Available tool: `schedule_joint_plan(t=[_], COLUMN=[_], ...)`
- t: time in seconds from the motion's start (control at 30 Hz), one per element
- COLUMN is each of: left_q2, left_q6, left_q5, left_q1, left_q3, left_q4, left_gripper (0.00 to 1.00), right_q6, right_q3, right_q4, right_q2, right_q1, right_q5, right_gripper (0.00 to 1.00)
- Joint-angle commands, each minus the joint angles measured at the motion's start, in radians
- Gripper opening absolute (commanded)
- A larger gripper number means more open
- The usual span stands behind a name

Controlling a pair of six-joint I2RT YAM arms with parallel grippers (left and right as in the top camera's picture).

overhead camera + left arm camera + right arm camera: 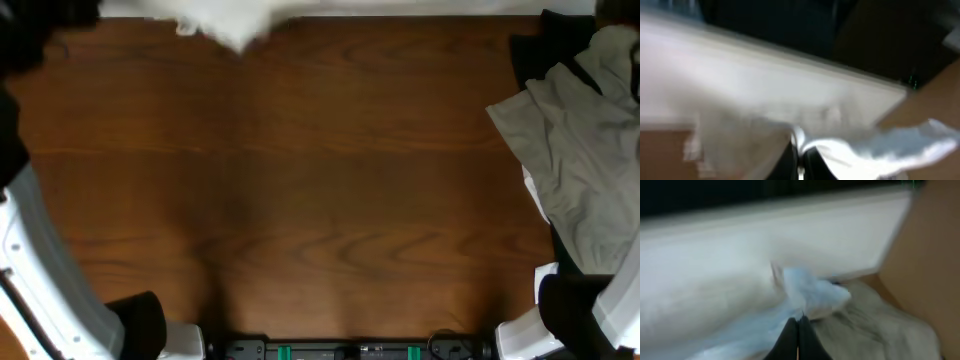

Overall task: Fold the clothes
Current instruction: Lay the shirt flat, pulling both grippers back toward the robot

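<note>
The clothes, a white T-shirt (225,25), show in the overhead view only as a blurred white bunch at the table's far edge. In the left wrist view my left gripper (800,150) is shut, with a fold of white cloth (880,150) pinched between its dark fingers and trailing to the right. In the right wrist view my right gripper (798,321) is also shut, with a peak of pale white cloth (810,292) rising from its tips. No print shows. Both wrist views are motion-blurred. Neither gripper's fingers show in the overhead view.
A beige-grey garment (585,150) lies heaped over a black garment (545,50) at the table's right edge, and shows again as the grey garment (880,325). White arm segments stand at the near left (40,280) and near right (610,310). A white ledge (765,85) runs behind the table.
</note>
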Motion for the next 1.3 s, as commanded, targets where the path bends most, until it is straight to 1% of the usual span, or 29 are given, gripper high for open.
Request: schedule_joint_plan(t=[0.0,0.1,0.13,0.23,0.37,0.5,0.7,0.8,0.9,0.97,1.13,1.27], left_q2=[0.052,0.075,0.085,0.1,0.104,0.104,0.104,0.103,0.103,0.103,0.083,0.031], left_q6=[0.175,0.297,0.334,0.398,0.426,0.436,0.435,0.43,0.422,0.42,0.42,0.419], left_q5=[-0.01,-0.037,-0.062,-0.128,-0.197,-0.238,-0.247,-0.243,-0.242,-0.243,-0.243,-0.244], left_q1=[-0.031,-0.076,-0.095,-0.138,-0.182,-0.198,-0.198,-0.198,-0.198,-0.197,-0.197,-0.197], left_q3=[-0.044,-0.1,-0.135,-0.252,-0.458,-0.695,-1.009,-1.123,-1.196,-1.215,-1.219,-1.219], left_q4=[-0.166,-0.379,-0.447,-0.535,-0.537,-0.514,-0.438,-0.409,-0.389,-0.387,-0.391,-0.396], left_gripper=[0.06,0.06,0.06,0.06,0.06,0.06,0.06,0.06,0.06,0.06,0.06,0.06], right_q6=[0.001,0.016,0.016,0.016,0.016,0.015,0.015,0.015,0.015,0.016,0.024,0.027], right_q3=[-0.081,-0.187,-0.26,-0.43,-0.645,-0.811,-0.995,-1.068,-1.127,-1.155,-1.198,-1.201], right_q4=[-0.123,-0.219,-0.24,-0.252,-0.237,-0.225,-0.204,-0.182,-0.171,-0.161,-0.15,-0.153], right_q2=[0.083,0.101,0.106,0.107,0.107,0.107,0.105,0.103,0.103,0.103,0.103,0.102], right_q1=[-0.015,-0.018,-0.018,-0.018,-0.018,-0.018,-0.016,-0.015,-0.015,-0.014,-0.014,-0.013], right_q5=[0.031,0.032,0.031,0.02,-0.011,-0.039,-0.056,-0.057,-0.059,-0.06,-0.06,-0.06], right_gripper=[0.01,0.01,0.01,0.01,0.01,0.01,0.01,0.01,0.01,0.01,0.01,0.01])
